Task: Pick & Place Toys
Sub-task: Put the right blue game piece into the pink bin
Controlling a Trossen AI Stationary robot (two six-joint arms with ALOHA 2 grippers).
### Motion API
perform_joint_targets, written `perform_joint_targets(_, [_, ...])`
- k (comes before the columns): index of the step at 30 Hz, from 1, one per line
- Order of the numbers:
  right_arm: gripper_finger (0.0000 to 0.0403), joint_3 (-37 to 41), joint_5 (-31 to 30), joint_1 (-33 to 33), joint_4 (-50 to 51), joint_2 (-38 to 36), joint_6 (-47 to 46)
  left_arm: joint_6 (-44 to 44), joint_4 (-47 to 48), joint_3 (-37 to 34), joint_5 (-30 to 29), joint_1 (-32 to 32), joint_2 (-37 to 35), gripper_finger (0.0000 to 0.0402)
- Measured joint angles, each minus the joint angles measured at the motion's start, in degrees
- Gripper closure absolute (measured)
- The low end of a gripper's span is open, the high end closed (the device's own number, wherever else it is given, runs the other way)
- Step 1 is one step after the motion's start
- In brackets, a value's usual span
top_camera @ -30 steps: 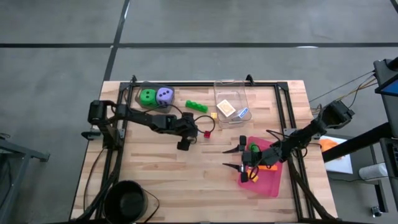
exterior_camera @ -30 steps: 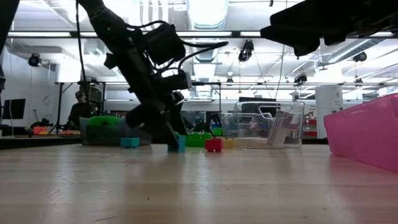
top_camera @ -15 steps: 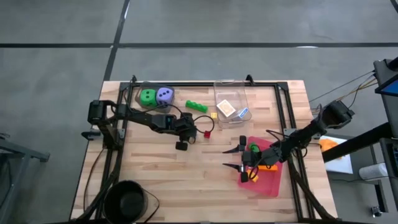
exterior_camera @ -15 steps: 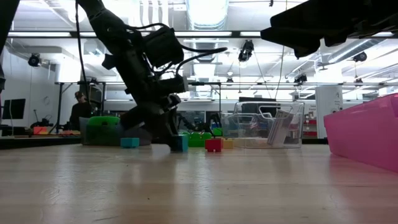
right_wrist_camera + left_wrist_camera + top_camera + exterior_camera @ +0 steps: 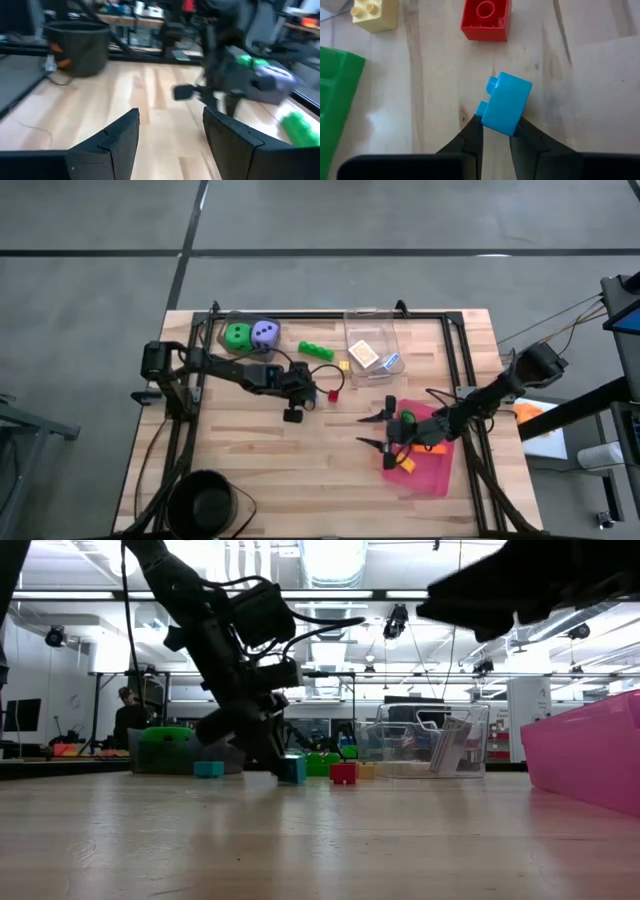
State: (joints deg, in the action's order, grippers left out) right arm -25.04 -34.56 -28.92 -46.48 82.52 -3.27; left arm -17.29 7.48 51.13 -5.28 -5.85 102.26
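Note:
A blue brick [image 5: 506,106] lies on the wooden table near its middle, and my left gripper [image 5: 496,129] is shut on it. A red brick [image 5: 485,19] and a yellow brick [image 5: 374,13] lie just beyond it, with a green brick [image 5: 316,350] farther back. A green die [image 5: 237,335] and a purple die [image 5: 265,333] sit at the far left. Two flat packets stand in the clear box [image 5: 372,350]. My right gripper [image 5: 372,431] hangs open and empty at the left edge of the pink tray [image 5: 432,470]. My left gripper pinches the blue brick's two opposite sides [image 5: 496,125] between its two fingertips [image 5: 472,134], at the end nearest the gripper. The fingers slant down from the table's left side. The brick sits on the table [image 5: 291,771], skewed, its studs [image 5: 490,86] pointing sideways.
The pink tray holds an orange brick [image 5: 409,465] and a green one [image 5: 408,418]. A black bucket [image 5: 206,502] stands at the near left corner. A black frame [image 5: 455,350] runs along the table's edges. Bare wood lies at the near middle.
My left gripper has shut its fingers on the blue brick while its arm stayed in place. The brick is still on the table.

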Motion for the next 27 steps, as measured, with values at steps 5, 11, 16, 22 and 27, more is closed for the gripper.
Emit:
perform_joint_targets(5, [0.0187, -0.8, -0.35, 2.67, 0.04, 4.85, -3.28, 2.7, -1.26, -0.1, 0.56, 1.41, -1.28, 0.0339])
perform_joint_targets(11, [0.0187, -4.73, -0.54, 6.37, 0.03, 12.21, -4.32, 4.31, -2.25, -0.1, 0.96, 3.66, -4.56, 0.0339])
perform_joint_targets(16, [0.0187, -8.51, -0.52, 8.2, 0.29, 16.62, -4.32, 6.69, -5.44, -0.09, 1.46, 5.69, -5.66, 0.0339])
perform_joint_targets(22, [0.0187, -11.89, -0.31, 9.65, 2.39, 19.14, -5.31, 8.69, -8.91, -0.09, 1.95, 7.48, -5.68, 0.0339])
perform_joint_targets(27, [0.0187, -13.85, -0.34, 10.04, 6.16, 19.65, -5.79, 9.71, -10.68, -0.09, 1.9, 7.68, -5.68, 0.0339])
